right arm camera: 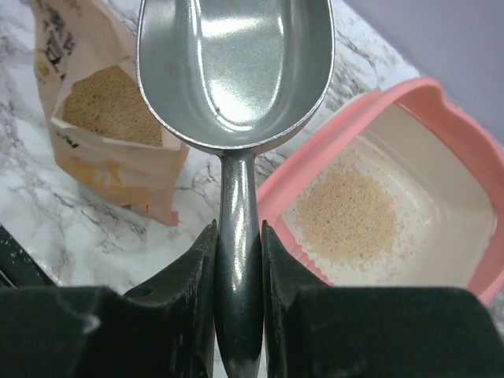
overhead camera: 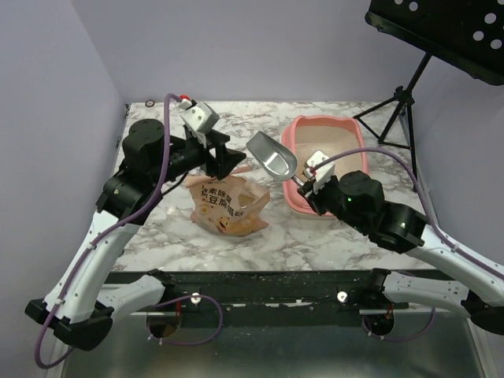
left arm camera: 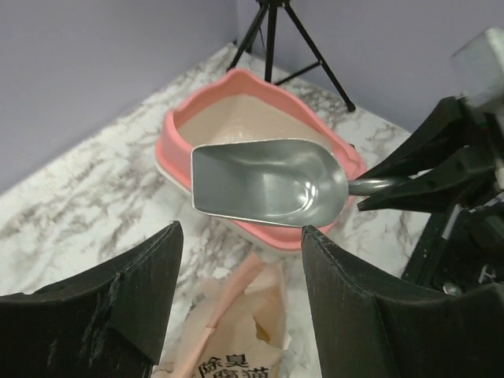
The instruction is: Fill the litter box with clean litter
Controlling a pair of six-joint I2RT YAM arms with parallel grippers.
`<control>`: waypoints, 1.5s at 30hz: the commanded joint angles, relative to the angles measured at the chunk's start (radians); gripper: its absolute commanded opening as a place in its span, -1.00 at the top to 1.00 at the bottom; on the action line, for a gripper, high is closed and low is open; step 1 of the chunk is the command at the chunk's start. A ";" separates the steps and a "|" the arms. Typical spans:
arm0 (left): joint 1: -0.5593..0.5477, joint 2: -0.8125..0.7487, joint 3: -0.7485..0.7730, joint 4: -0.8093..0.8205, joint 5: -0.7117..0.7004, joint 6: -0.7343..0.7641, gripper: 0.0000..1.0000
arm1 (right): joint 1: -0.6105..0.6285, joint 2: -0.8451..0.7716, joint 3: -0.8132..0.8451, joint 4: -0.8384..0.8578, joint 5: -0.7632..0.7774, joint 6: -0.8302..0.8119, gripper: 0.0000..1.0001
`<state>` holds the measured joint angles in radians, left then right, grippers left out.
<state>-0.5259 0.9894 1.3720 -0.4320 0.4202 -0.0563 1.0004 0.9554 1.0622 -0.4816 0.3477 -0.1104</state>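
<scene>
- Right wrist: the right claw clamped the empty scoop between the bag and the litter box, far right.
- Over the bag, the left claw hung apart.
- Scant litter lay inside; another bag dip seemed due.

The metal scoop blocks the gap between the bag and the pink tray, at the bag's 1 o'clock. The left claw, jaws spread, crowds the bag's mouth at 12 o'clock. A tripod stands at the tray's 2 o'clock. The desk lies bare at the bag's 4 o'clock.
</scene>
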 commanded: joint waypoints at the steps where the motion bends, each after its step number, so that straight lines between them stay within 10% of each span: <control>1: -0.003 0.081 0.076 -0.134 0.034 -0.117 -0.41 | 0.024 -0.104 0.002 -0.020 -0.163 -0.155 0.99; 35: 0.009 0.164 0.082 -0.228 0.184 -0.197 -0.21 | 0.070 -0.150 0.033 -0.011 -0.199 -0.262 0.99; 45: 0.009 0.181 0.073 -0.191 0.218 -0.205 1.00 | 0.075 -0.149 0.013 0.047 -0.228 -0.253 0.99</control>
<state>-0.5201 1.1675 1.4570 -0.6235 0.6163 -0.2993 1.0676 0.8192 1.0756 -0.5282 0.1444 -0.3672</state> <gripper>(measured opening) 0.104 0.291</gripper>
